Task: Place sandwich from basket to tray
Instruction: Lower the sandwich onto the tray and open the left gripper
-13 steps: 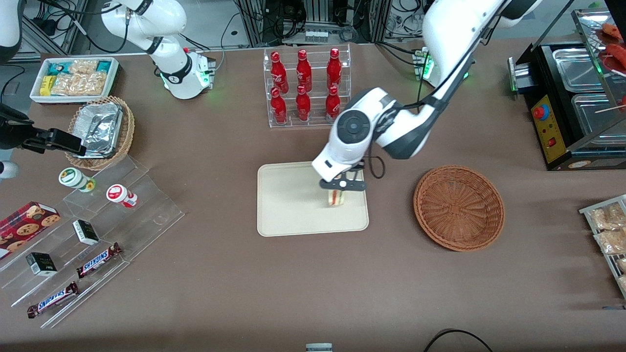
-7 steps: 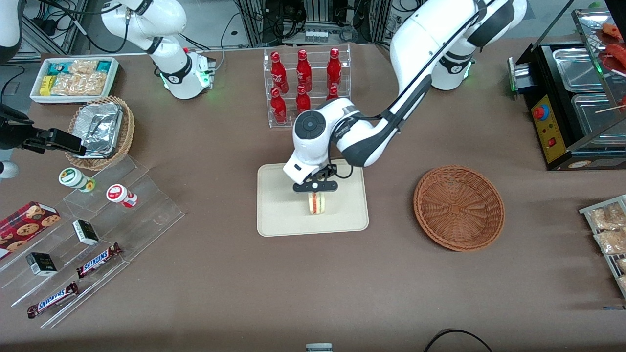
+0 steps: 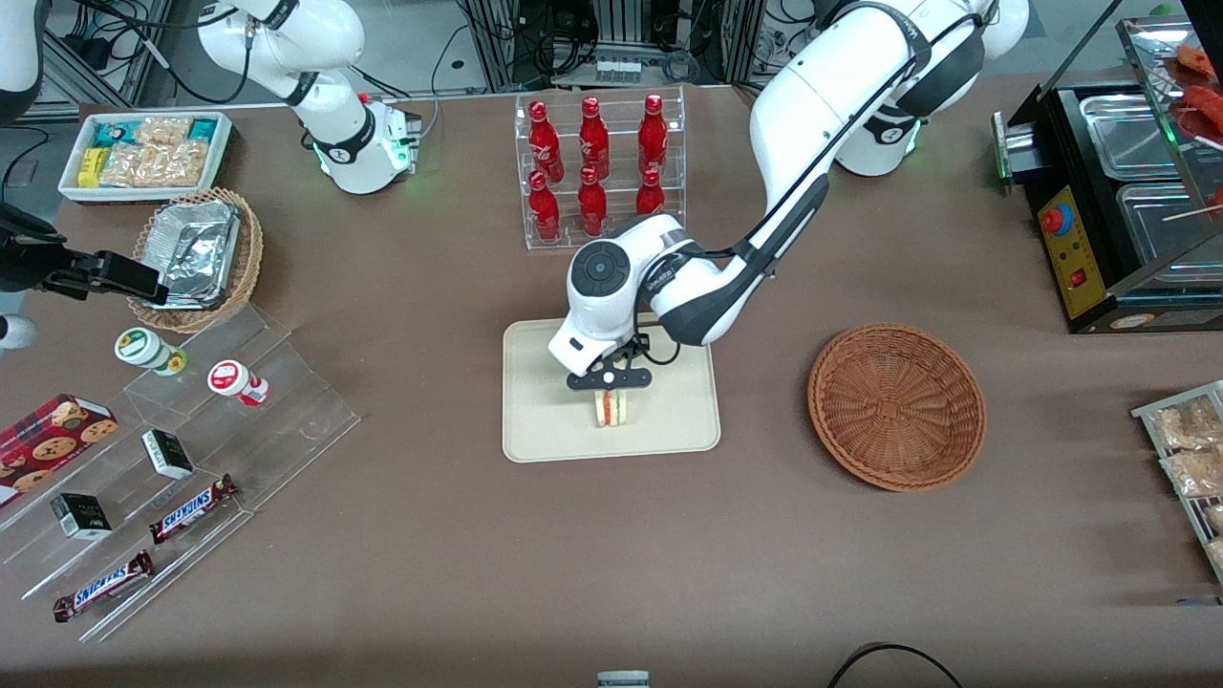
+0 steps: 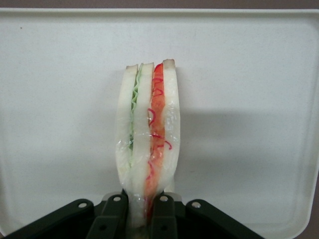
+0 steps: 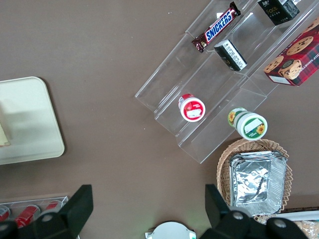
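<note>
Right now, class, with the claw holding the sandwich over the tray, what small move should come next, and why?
Probably open the claw and release. It is shut on the sandwich, which already stands over the middle of the tray, and the basket is empty. Whether the sandwich touches the tray is unclear, so easing down first may be safer.

The left arm's gripper (image 3: 610, 390) now sits lower and toward 9 o'clock of where it was a second ago, carrying the sandwich (image 3: 611, 408) from the tray's (image 3: 545, 420) 3 o'clock half to its middle. The sandwich hangs closer to the tray surface, pinched at its end.
</note>
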Controlling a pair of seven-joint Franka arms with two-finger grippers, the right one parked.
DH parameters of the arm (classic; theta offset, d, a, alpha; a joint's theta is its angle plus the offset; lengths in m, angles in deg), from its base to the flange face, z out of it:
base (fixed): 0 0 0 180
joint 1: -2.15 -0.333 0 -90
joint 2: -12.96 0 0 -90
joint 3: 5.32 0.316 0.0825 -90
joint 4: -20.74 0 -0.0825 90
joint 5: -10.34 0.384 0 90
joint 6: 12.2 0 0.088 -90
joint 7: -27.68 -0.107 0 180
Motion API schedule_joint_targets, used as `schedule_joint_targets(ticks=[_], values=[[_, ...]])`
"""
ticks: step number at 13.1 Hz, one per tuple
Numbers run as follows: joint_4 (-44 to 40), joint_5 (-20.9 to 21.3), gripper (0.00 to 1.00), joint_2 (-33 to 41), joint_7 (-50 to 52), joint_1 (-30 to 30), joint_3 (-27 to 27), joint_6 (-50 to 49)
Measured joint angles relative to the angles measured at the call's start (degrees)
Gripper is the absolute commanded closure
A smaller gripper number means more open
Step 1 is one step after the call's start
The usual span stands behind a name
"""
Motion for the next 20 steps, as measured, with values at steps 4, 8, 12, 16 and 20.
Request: schedule_joint_targets(ticks=[4,8,12,16,20], values=[[-0.02,0.00,1.00,-0.65,1.08,0.00,0.00,0.00],[-0.20,-0.01,0.31,-0.94,3.69,0.06,0.00,0.02],[-0.68,0.00,0.00,-0.99,3.73,0.07,0.00,0.02],[-2.08,0.00,0.00,-0.55,3.73,0.04,-0.02,-0.45],[-3.11,-0.01,0.00,4.13,3.72,0.18,-0.76,-4.46]])
